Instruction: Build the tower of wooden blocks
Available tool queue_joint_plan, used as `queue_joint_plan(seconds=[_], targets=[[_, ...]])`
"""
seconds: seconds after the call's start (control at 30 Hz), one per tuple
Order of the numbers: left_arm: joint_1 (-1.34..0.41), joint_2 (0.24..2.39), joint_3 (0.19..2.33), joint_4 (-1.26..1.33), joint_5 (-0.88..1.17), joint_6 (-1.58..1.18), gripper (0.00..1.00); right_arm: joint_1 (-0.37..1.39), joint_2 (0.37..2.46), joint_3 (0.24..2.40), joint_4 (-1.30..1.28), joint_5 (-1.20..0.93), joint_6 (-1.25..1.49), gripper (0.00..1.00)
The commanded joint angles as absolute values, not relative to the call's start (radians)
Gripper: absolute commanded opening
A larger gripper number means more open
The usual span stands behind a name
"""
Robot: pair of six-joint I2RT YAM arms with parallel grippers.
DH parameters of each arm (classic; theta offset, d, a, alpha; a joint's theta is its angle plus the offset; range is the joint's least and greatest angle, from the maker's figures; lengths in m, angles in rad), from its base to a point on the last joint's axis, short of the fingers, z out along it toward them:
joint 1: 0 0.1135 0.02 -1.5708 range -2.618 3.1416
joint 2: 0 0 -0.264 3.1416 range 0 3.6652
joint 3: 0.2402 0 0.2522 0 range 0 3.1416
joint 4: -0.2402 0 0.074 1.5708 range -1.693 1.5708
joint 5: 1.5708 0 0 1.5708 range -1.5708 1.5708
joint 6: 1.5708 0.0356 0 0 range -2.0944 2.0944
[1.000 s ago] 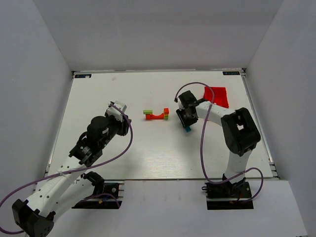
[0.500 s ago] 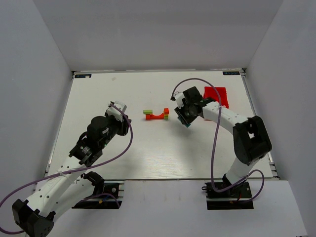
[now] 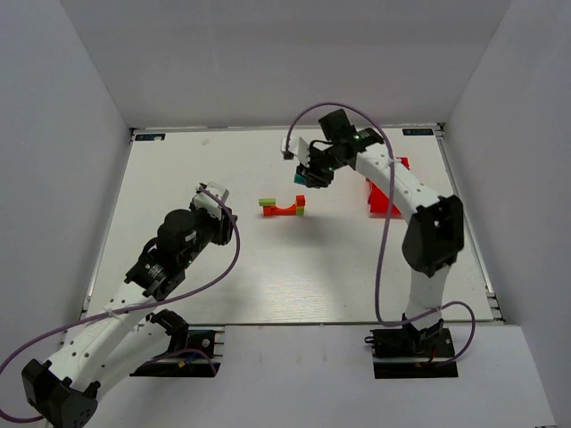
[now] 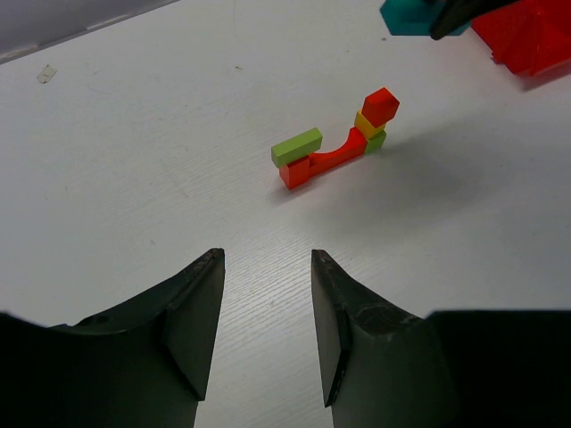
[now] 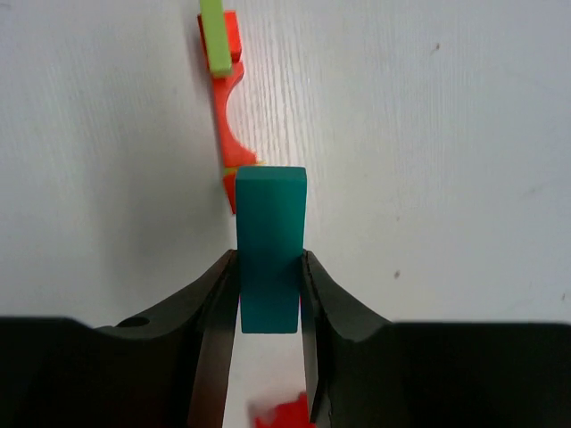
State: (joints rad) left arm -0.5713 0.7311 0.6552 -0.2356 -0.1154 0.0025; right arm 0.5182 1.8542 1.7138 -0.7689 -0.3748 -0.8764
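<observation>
White table (image 3: 223, 285), grey walls (image 3: 268, 62). Right gripper (image 5: 269, 259) pinches teal bar (image 5: 270, 232) above the tower (image 3: 284, 207); left gripper (image 4: 268, 267) gapes, empty.

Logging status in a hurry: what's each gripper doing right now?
Left gripper: open, holding nothing.
Right gripper: closed on the teal bar.
</observation>
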Motion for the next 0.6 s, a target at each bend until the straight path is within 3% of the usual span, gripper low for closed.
queue_joint_plan(seconds=[0.0, 0.57], targets=[[-0.569, 0.726, 0.663, -0.235, -0.103, 0.002, 0.54, 0.518, 2.007, 1.953, -1.048, -0.488, -1.032, 0.00], [-0.569, 0.726, 0.663, -0.225, -0.094, 0.002, 0.54, 0.535, 2.086, 1.999, -1.014, -0.425, -1.091, 0.00]])
